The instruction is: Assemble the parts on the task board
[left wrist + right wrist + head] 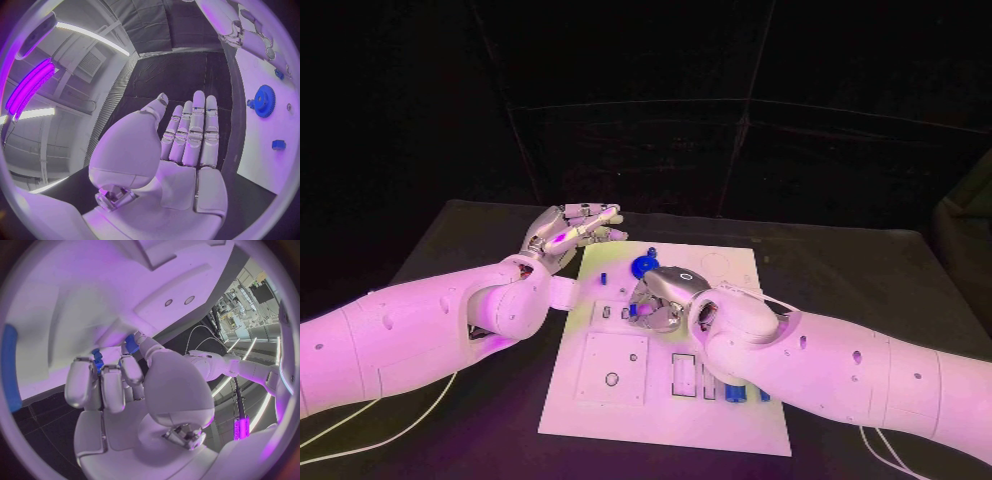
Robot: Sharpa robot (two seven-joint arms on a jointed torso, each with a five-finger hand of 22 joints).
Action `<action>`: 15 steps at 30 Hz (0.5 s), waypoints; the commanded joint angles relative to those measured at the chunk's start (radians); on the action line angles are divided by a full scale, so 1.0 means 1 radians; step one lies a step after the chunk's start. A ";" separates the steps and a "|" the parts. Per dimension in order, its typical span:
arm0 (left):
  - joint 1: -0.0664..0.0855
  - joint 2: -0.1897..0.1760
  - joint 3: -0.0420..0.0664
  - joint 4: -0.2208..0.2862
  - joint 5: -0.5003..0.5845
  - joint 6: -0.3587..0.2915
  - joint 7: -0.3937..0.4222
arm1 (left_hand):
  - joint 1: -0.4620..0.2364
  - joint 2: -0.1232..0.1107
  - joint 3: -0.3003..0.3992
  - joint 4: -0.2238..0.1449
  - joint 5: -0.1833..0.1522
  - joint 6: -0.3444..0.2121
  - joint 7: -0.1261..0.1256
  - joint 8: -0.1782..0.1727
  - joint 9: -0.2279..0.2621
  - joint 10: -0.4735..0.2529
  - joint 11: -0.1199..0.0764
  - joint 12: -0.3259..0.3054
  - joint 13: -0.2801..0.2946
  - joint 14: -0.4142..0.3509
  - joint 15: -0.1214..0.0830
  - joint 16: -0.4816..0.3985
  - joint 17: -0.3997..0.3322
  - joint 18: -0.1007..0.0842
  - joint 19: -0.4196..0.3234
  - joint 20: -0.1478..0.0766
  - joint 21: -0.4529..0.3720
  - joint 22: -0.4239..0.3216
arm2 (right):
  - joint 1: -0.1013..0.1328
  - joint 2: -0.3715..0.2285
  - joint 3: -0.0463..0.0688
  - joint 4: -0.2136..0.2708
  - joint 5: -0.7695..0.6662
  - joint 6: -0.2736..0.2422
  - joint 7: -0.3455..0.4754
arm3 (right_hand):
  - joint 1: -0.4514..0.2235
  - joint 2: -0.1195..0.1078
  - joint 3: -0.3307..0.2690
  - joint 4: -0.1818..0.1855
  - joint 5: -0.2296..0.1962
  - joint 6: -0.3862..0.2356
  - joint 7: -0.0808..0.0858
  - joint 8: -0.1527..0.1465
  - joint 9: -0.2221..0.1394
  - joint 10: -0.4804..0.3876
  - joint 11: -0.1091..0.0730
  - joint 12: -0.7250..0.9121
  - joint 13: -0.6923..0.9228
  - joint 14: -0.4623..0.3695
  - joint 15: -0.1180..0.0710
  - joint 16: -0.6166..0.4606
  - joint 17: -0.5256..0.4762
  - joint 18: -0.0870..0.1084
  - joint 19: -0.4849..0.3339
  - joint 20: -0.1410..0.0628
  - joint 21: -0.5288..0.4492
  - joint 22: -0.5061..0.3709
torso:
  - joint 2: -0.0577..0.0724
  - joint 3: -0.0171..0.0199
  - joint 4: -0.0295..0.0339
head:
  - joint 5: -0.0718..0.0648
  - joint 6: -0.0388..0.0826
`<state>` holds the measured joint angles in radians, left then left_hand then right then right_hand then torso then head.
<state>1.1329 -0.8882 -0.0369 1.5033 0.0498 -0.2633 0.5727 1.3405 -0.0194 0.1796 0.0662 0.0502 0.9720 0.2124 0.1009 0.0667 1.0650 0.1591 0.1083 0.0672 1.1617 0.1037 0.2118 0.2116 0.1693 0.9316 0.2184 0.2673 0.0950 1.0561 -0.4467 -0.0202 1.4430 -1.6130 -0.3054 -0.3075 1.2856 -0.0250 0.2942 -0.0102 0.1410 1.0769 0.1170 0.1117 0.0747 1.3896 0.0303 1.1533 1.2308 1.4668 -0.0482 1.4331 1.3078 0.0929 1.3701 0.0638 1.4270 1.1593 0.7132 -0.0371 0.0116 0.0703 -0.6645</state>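
Note:
The white task board (661, 412) lies in the middle of the black table. My right hand (664, 298) is low over the board's middle, fingers curled down. In the right wrist view its thumb and fingertips (130, 371) pinch a small blue part (131, 344) above the board (75, 290). A blue gear (646, 266) stands on the board just beyond that hand. My left hand (571, 228) hovers at the board's far left corner, fingers straight and apart, its palm (181, 180) holding nothing. From the left wrist, the gear (264, 101) and a small blue piece (279, 144) show on the board (275, 165).
More blue parts (733, 392) stand in slots near the board's front right, partly hidden under my right forearm. A white plate with a hole (612, 368) sits at the board's front left. White cables (387, 425) trail over the table by my left arm.

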 commanded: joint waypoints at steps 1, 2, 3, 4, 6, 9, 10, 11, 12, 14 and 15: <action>0.002 0.001 0.001 0.001 0.002 0.012 0.000 | -0.006 0.008 -0.001 -0.007 -0.001 0.008 0.001 -0.007 -0.001 0.008 -0.002 -0.005 -0.001 -0.003 0.002 -0.005 0.002 0.014 0.005 0.003 -0.005 -0.002 | -0.003 0.000 -0.003 -0.004 -0.018 0.033 -0.017 | -0.013 -0.005 0.003 -0.005 -0.005 -0.001 0.000 -0.008 0.000 -0.008 -0.002 -0.005 -0.003 0.052 0.004 -0.007 0.001 -0.011 -0.006 0.000 -0.004 -0.002 | 0.000 -0.0001 0.0002 | 0.000 0.000; 0.002 0.001 0.001 0.001 0.002 0.012 0.000 | -0.006 0.008 -0.001 -0.007 -0.001 0.008 0.001 -0.007 -0.001 0.008 -0.002 -0.005 -0.001 -0.003 0.002 -0.005 0.002 0.014 0.005 0.003 -0.005 -0.002 | -0.003 -0.001 -0.003 -0.004 -0.020 0.034 -0.018 | -0.014 -0.007 0.003 -0.005 -0.006 -0.002 0.000 -0.009 -0.001 -0.010 -0.002 -0.008 -0.004 0.052 0.004 -0.008 0.000 -0.011 -0.006 0.001 -0.005 -0.003 | 0.000 0.0001 0.0003 | 0.000 0.000; 0.002 0.001 0.001 0.001 0.002 0.012 -0.001 | -0.006 0.008 -0.001 -0.007 -0.001 0.008 0.001 -0.007 -0.001 0.008 -0.002 -0.005 -0.001 -0.003 0.002 -0.005 0.002 0.014 0.005 0.003 -0.005 -0.002 | -0.003 -0.001 -0.003 -0.003 -0.022 0.035 -0.021 | -0.014 -0.007 0.003 -0.006 -0.006 -0.002 0.000 -0.009 -0.001 -0.010 -0.002 -0.008 -0.005 0.052 0.004 -0.008 0.000 -0.011 -0.007 0.001 -0.005 -0.003 | 0.000 0.0000 0.0002 | -0.001 -0.001; 0.002 0.001 0.001 0.000 0.002 0.013 -0.001 | -0.006 0.008 -0.001 -0.007 -0.001 0.008 0.001 -0.007 -0.001 0.008 -0.002 -0.005 -0.001 -0.003 0.002 -0.005 0.002 0.014 0.005 0.003 -0.005 -0.002 | -0.003 -0.001 -0.003 -0.003 -0.024 0.038 -0.023 | -0.017 -0.010 0.004 -0.006 -0.007 -0.005 0.002 -0.011 -0.001 -0.012 0.000 -0.012 -0.008 0.051 0.005 -0.011 -0.004 -0.010 -0.009 0.001 -0.007 -0.008 | 0.000 0.0000 0.0003 | -0.002 -0.002; 0.002 0.001 0.001 0.000 0.002 0.013 -0.001 | -0.006 0.008 -0.001 -0.007 -0.001 0.008 0.001 -0.007 -0.001 0.008 -0.002 -0.005 -0.001 -0.003 0.002 -0.005 0.002 0.014 0.005 0.003 -0.005 -0.002 | -0.003 -0.002 -0.003 -0.002 -0.027 0.042 -0.029 | -0.022 -0.015 0.005 -0.006 -0.009 -0.010 0.004 -0.015 -0.003 -0.019 0.002 -0.025 -0.018 0.050 0.007 -0.015 -0.011 -0.009 -0.012 0.003 -0.010 -0.014 | 0.000 -0.0003 0.0003 | -0.003 -0.001; 0.002 0.001 0.001 0.000 0.002 0.013 -0.001 | -0.006 0.008 -0.001 -0.007 -0.001 0.008 0.001 -0.007 -0.001 0.008 -0.002 -0.005 -0.001 -0.003 0.002 -0.005 0.002 0.014 0.005 0.003 -0.005 -0.002 | -0.003 -0.003 -0.003 0.000 -0.030 0.046 -0.036 | -0.026 -0.019 0.007 -0.006 -0.011 -0.016 0.007 -0.020 -0.005 -0.029 0.004 -0.042 -0.031 0.049 0.008 -0.019 -0.015 -0.008 -0.015 0.004 -0.013 -0.019 | 0.000 -0.0003 0.0004 | -0.004 -0.001; 0.002 0.000 0.001 0.000 0.002 0.014 -0.001 | -0.006 0.008 -0.001 -0.007 -0.001 0.008 0.001 -0.007 -0.001 0.008 -0.002 -0.005 -0.001 -0.003 0.002 -0.005 0.002 0.014 0.005 0.003 -0.005 -0.002 | -0.003 -0.003 -0.003 0.001 -0.032 0.048 -0.038 | -0.028 -0.022 0.007 -0.006 -0.012 -0.019 0.008 -0.021 -0.005 -0.032 0.005 -0.049 -0.037 0.048 0.009 -0.020 -0.018 -0.008 -0.016 0.005 -0.014 -0.022 | 0.000 -0.0002 0.0002 | -0.004 -0.001; 0.002 0.001 0.001 0.000 0.002 0.014 -0.001 | -0.006 0.008 -0.001 -0.007 -0.001 0.008 0.001 -0.007 -0.001 0.008 -0.002 -0.005 -0.001 -0.003 0.002 -0.005 0.002 0.014 0.005 0.003 -0.005 -0.002 | -0.004 -0.003 -0.003 0.002 -0.033 0.049 -0.040 | -0.030 -0.024 0.007 -0.007 -0.012 -0.020 0.008 -0.022 -0.006 -0.034 0.005 -0.052 -0.039 0.048 0.010 -0.022 -0.019 -0.007 -0.017 0.005 -0.015 -0.024 | 0.000 -0.0002 0.0002 | -0.004 -0.001; 0.002 0.001 0.001 0.000 0.002 0.014 -0.001 | -0.006 0.008 -0.001 -0.007 -0.001 0.008 0.001 -0.007 -0.001 0.008 -0.002 -0.005 -0.001 -0.003 0.002 -0.005 0.002 0.014 0.005 0.003 -0.005 -0.002 | -0.004 -0.004 -0.003 0.002 -0.034 0.050 -0.041 | -0.030 -0.025 0.007 -0.007 -0.012 -0.021 0.009 -0.023 -0.006 -0.035 0.005 -0.053 -0.040 0.048 0.010 -0.022 -0.020 -0.007 -0.017 0.006 -0.015 -0.024 | 0.000 -0.0001 0.0001 | -0.004 -0.001; 0.002 0.001 0.001 0.000 0.002 0.014 -0.001 | -0.006 0.008 -0.001 -0.007 -0.001 0.008 0.001 -0.007 -0.001 0.008 -0.002 -0.005 -0.001 -0.003 0.002 -0.005 0.002 0.014 0.005 0.003 -0.005 -0.002 | -0.004 -0.004 -0.003 0.005 -0.036 0.051 -0.044 | -0.034 -0.031 0.007 -0.007 -0.012 -0.024 0.010 -0.025 -0.006 -0.038 0.007 -0.058 -0.044 0.047 0.011 -0.023 -0.021 -0.007 -0.018 0.007 -0.016 -0.026 | 0.000 -0.0001 0.0001 | -0.004 -0.001; 0.002 0.001 0.001 0.000 0.002 0.014 -0.001 | -0.006 0.008 -0.001 -0.007 -0.001 0.008 0.001 -0.007 -0.001 0.008 -0.002 -0.005 -0.001 -0.003 0.002 -0.005 0.002 0.014 0.005 0.003 -0.005 -0.002 | -0.004 -0.004 -0.003 0.006 -0.037 0.051 -0.046 | -0.036 -0.034 0.007 -0.007 -0.011 -0.025 0.010 -0.026 -0.006 -0.039 0.007 -0.059 -0.045 0.047 0.011 -0.024 -0.022 -0.007 -0.018 0.007 -0.017 -0.027 | 0.000 -0.0001 -0.0001 | -0.004 -0.002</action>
<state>1.1329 -0.8883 -0.0369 1.5027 0.0503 -0.2622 0.5712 1.3405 -0.0194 0.1796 0.0662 0.0502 0.9720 0.2124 0.1009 0.0667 1.0651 0.1591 0.1083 0.0673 1.1617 0.1037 0.2118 0.2123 0.1694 0.9316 0.2184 0.2673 0.0942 1.0560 -0.4485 -0.0192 1.4499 -1.6364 -0.2937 -0.3244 1.2550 -0.0553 0.3016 -0.0120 0.1342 1.0568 0.1286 0.0888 0.0681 1.3590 0.0356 1.0996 1.1864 1.4652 -0.0424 1.4134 1.2874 0.0929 1.3572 0.0702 1.4160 1.1338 0.7132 -0.0371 0.0116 0.0663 -0.6657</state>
